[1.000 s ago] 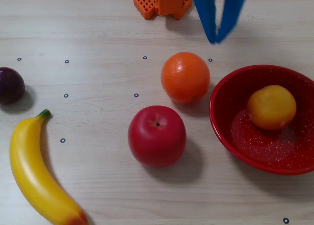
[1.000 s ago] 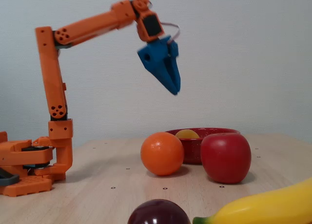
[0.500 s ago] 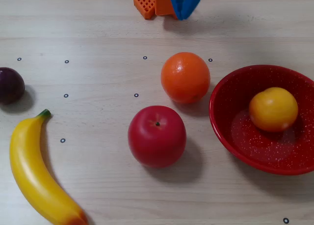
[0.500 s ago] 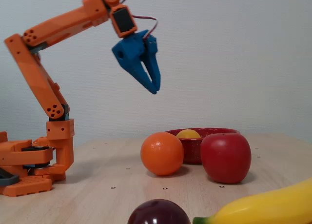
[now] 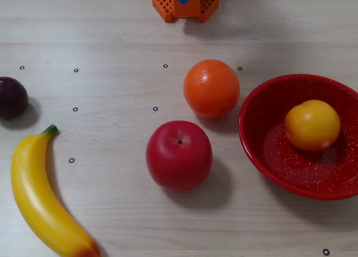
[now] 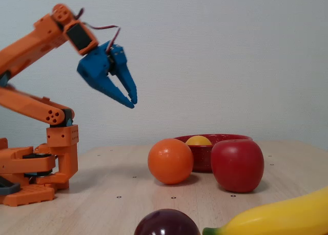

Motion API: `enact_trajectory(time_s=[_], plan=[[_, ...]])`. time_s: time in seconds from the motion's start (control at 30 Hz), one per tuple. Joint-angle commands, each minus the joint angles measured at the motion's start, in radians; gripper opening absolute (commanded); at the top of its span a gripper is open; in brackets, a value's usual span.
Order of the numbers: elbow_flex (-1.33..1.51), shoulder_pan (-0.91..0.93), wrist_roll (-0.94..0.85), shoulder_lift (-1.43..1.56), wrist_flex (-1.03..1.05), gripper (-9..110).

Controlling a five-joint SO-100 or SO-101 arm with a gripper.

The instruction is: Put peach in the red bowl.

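Pulled back toward its base, the gripper hangs high over the desk's far edge, blue fingers nearly closed and empty. The peach lies inside the red bowl by the right edge.

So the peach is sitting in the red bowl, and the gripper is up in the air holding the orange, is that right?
Not quite. The peach does sit in the red bowl, and the gripper is up in the air, but it holds nothing. The side-on fixed view shows its fingers close together with nothing between them, and the orange rests on the table beside the bowl.
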Motion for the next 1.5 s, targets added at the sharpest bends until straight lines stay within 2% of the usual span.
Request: enact_trajectory(time_s=[0.0,0.5,0.8,1.0,1.23,1.47], plan=[[-0.008,0.028,0.031,0.054,0.0,0],[0.313,0.032,0.038,0.445,0.037,0],[0.557,0.034,0.051,0.517,-0.202,0],[0.695,0.012,0.135,0.518,-0.299,0],[0.787,-0.029,0.356,0.518,-0.344,0],[0.891,-0.014,0.402,0.518,-0.38,0]])
